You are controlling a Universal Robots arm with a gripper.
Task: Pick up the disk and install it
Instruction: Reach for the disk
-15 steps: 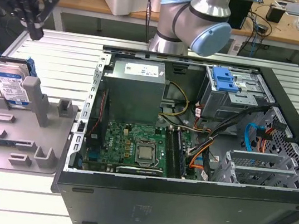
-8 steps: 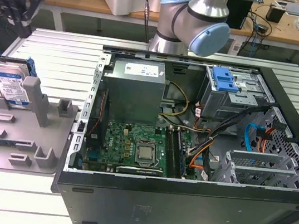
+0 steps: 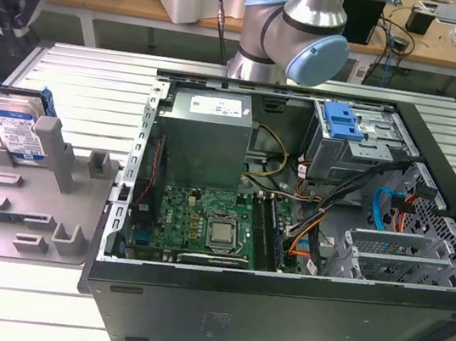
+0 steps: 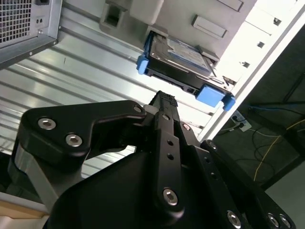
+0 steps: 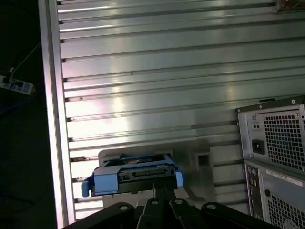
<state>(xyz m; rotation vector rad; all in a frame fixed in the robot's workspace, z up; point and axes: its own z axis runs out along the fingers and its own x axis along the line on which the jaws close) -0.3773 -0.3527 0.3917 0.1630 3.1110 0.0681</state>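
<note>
In the exterior view the disk (image 3: 13,128) stands on edge in a grey holder (image 3: 62,159), outside the computer case (image 3: 275,315) — in the second wrist view the gripper (image 4: 164,99) hangs apart from it, and in the first wrist view its fingers (image 5: 153,207) meet, empty.

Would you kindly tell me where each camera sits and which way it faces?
Exterior view: off the arm, looking down into the open case; the arm shows beyond.
First wrist view: on the arm, facing the disk past the gripper.
Second wrist view: on the arm, facing the disk past the gripper.
Shared: all show the disk.
</note>
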